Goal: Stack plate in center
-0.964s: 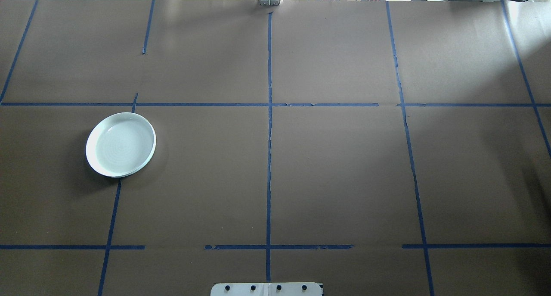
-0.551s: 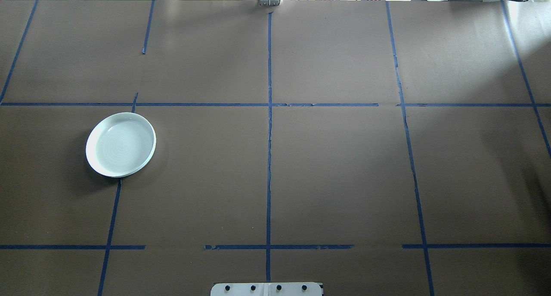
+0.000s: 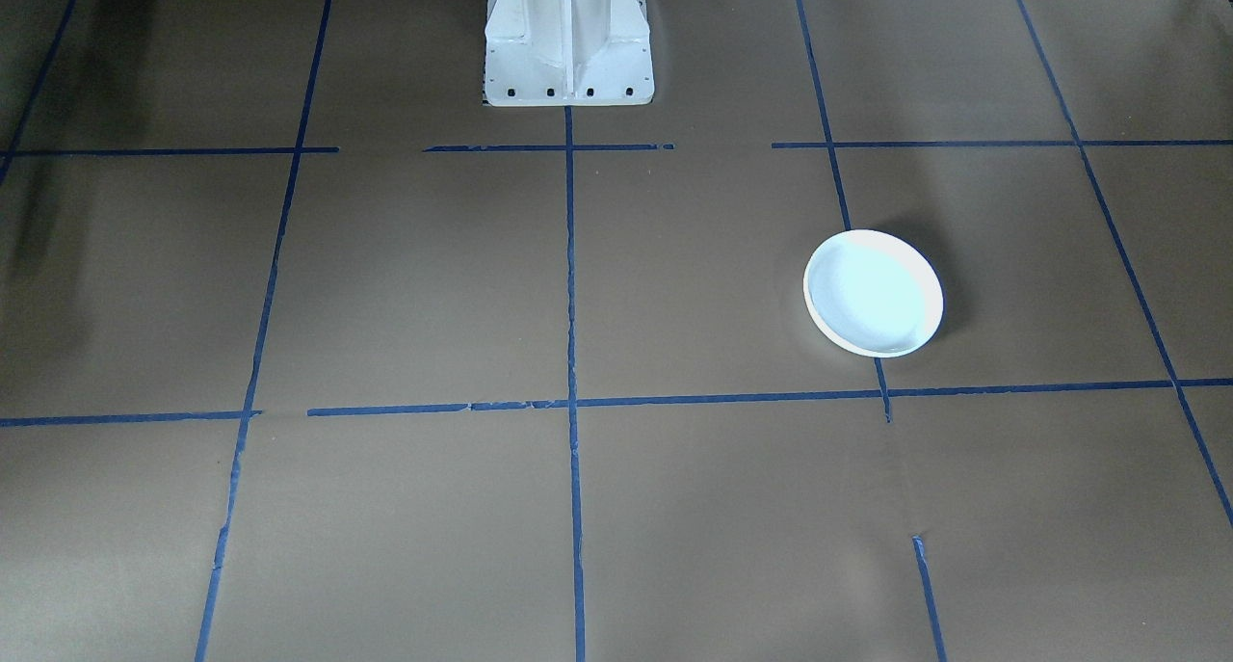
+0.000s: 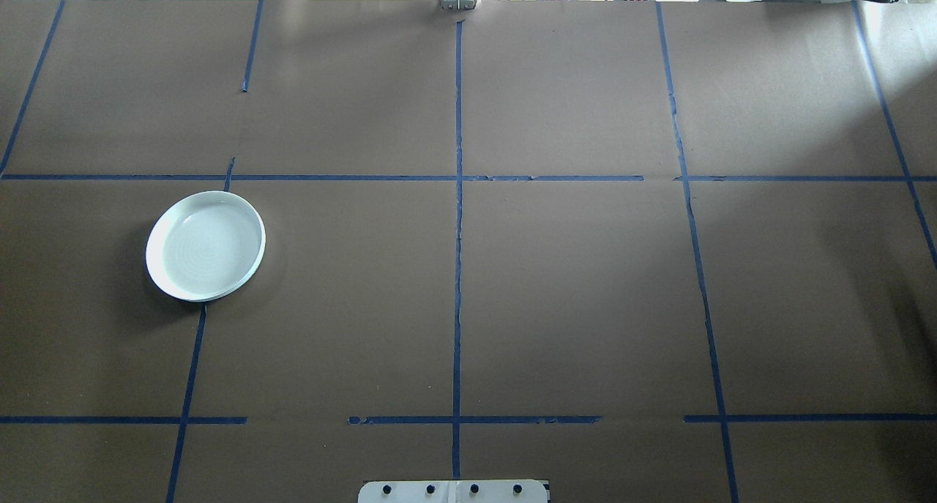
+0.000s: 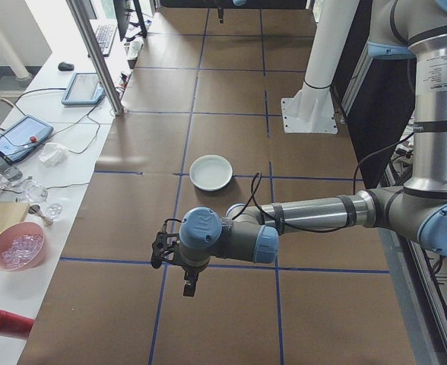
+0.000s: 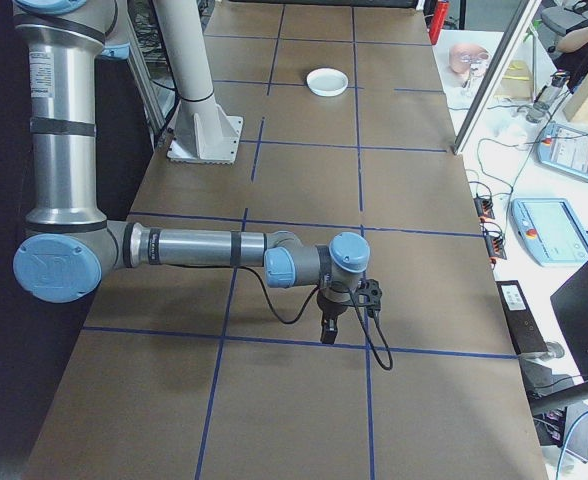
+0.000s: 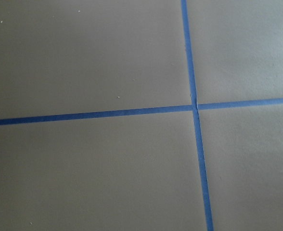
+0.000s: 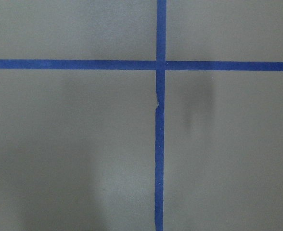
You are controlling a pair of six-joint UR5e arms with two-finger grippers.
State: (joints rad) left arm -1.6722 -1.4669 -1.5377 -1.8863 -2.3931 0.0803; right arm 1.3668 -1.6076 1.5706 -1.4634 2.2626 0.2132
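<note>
A white plate [image 4: 206, 245] is sitting on the worktop [image 4: 571, 283] toward its left edge, midway in depth. Both grippers [image 5: 188, 283] [image 6: 328, 327] are hovering elsewhere; their jaw spacing I cannot tell.

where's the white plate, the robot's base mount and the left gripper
white plate [image 4: 206, 245]: overhead exterior view, middle of its inner well.
base mount [image 3: 567, 40]: exterior front-facing view, front face of the white pedestal.
left gripper [image 5: 188, 287]: exterior left view, tip of the near arm's fingers.
</note>
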